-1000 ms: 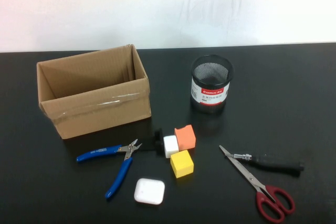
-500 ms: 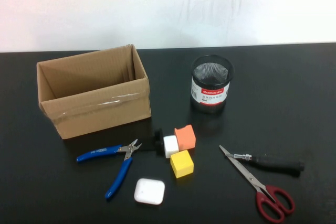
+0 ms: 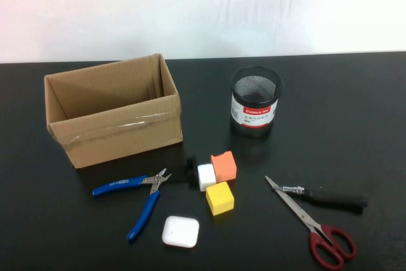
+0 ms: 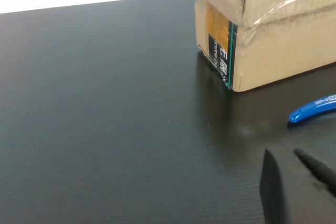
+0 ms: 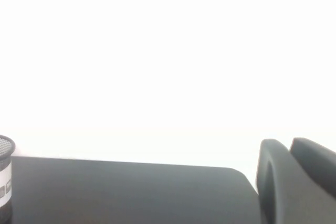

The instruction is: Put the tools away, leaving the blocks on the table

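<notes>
Across the lower half of the high view, the tools lay on the black counter (image 3: 355, 106). Blue-handled pliers (image 3: 136, 195) sat lower left of centre, handles spread, below the open cardboard box (image 3: 114, 118). Red-handled scissors (image 3: 314, 226) lay at the lower right, their blades crossing under the tip of the black-handled screwdriver (image 3: 327, 196). Near the centre, the orange block (image 3: 224, 165), white block (image 3: 206, 176) and yellow block (image 3: 219, 198) clustered together, with a white case (image 3: 180, 231) below them. A black mesh cup (image 3: 255, 101) stood upper right of centre. Neither arm appeared there. Each wrist view caught only a lower-right corner of its hand: left hand (image 4: 299, 190) near the box, right hand (image 5: 294, 182) over the counter's edge, both closed and holding nothing.
</notes>
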